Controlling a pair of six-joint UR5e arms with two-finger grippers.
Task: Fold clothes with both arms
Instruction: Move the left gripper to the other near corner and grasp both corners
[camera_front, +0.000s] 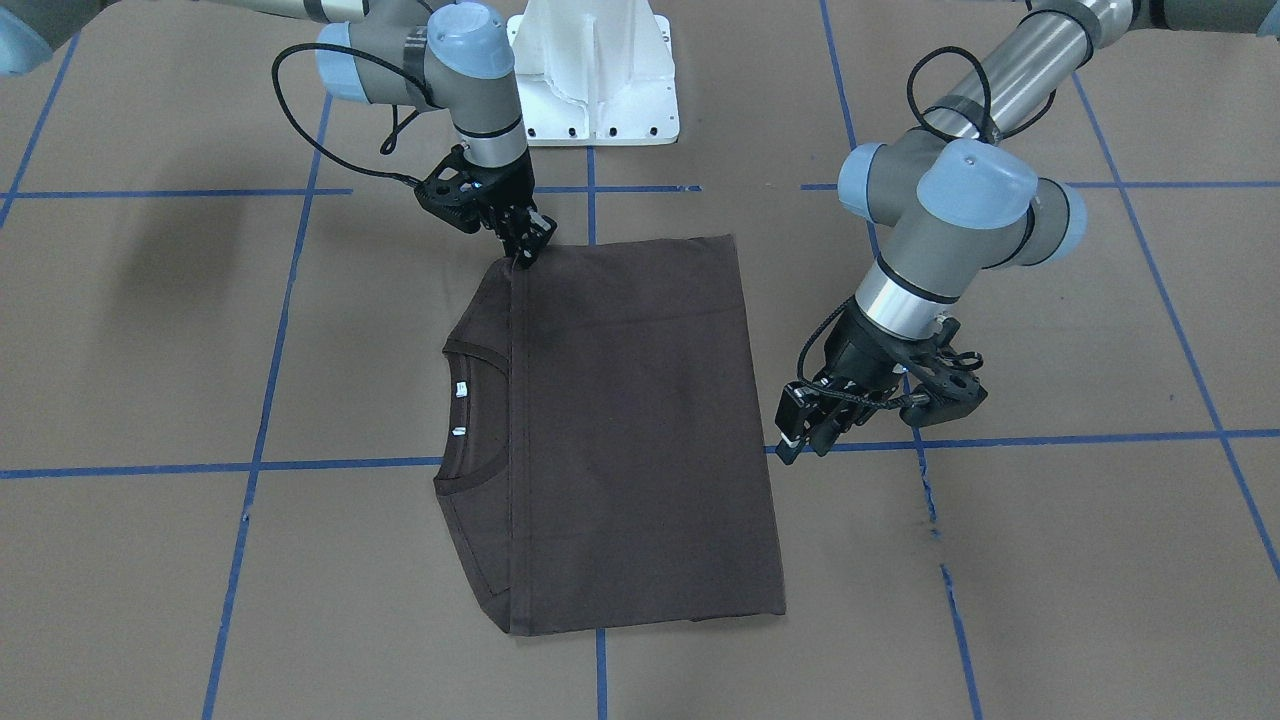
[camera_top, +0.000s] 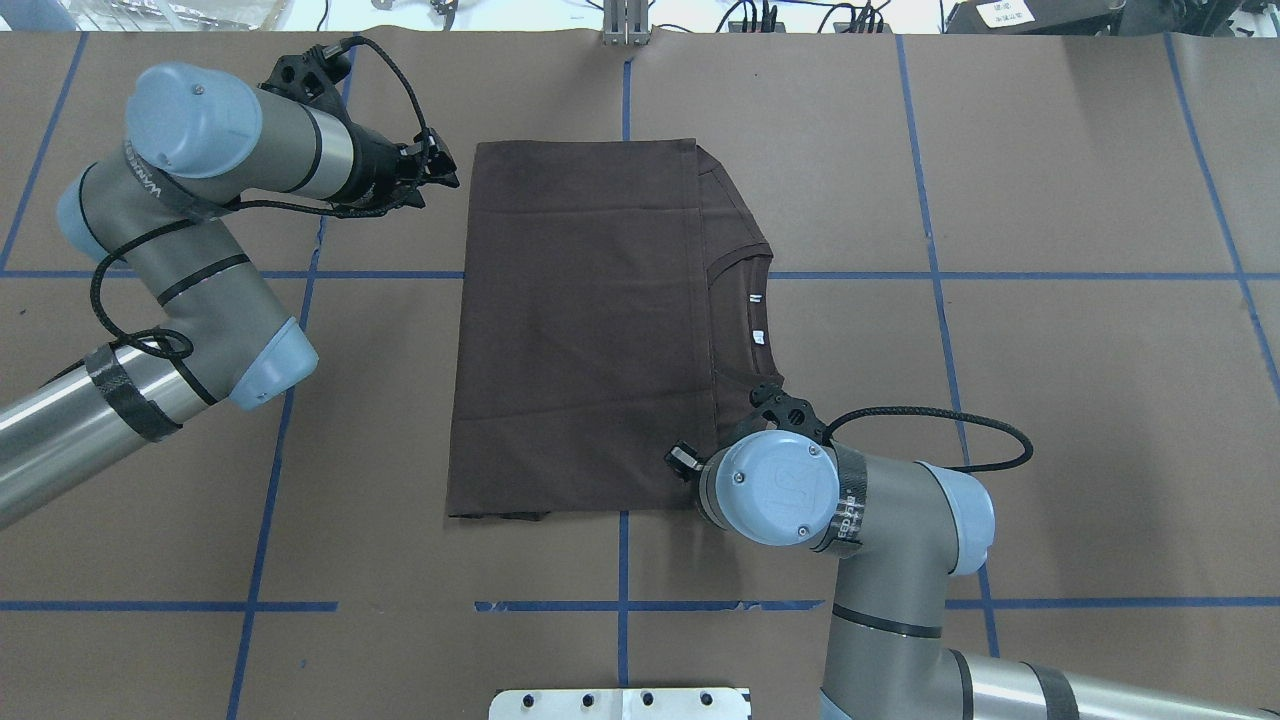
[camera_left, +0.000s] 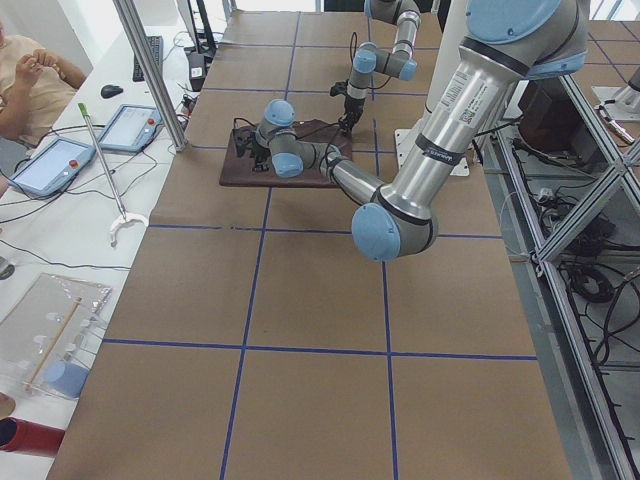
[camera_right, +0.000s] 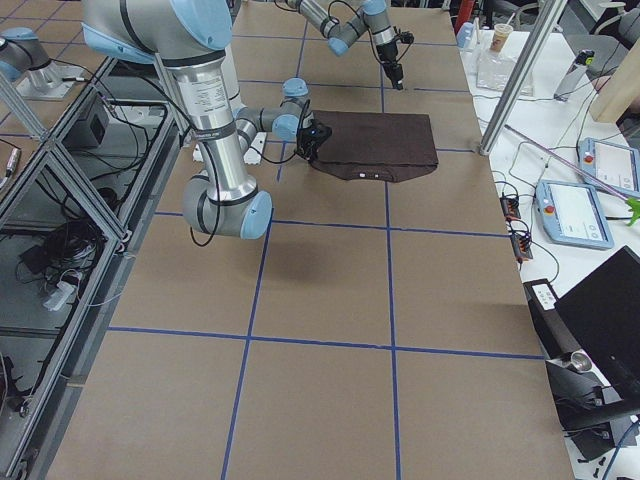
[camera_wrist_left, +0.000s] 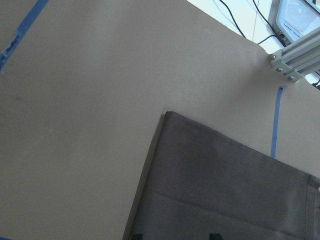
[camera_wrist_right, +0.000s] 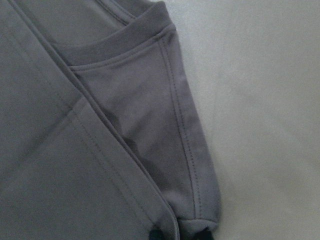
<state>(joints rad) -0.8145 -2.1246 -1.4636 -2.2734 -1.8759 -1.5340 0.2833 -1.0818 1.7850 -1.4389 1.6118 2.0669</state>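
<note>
We see the left gripper (camera_front: 803, 445) beside the folded shirt (camera_front: 640, 430), jaws apart; the right gripper (camera_front: 523, 255) touches its corner, jaws part open, though whether they are moving we cannot tell.

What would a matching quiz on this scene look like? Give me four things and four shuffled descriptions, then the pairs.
Things:
1 T-shirt
2 right gripper
3 left gripper
4 pedestal

Descriptions:
A white
B beside the T-shirt's edge opposite the collar
C dark brown, folded flat
D at the T-shirt's collar-side corner

Pairs: 1-C, 2-D, 3-B, 4-A
</note>
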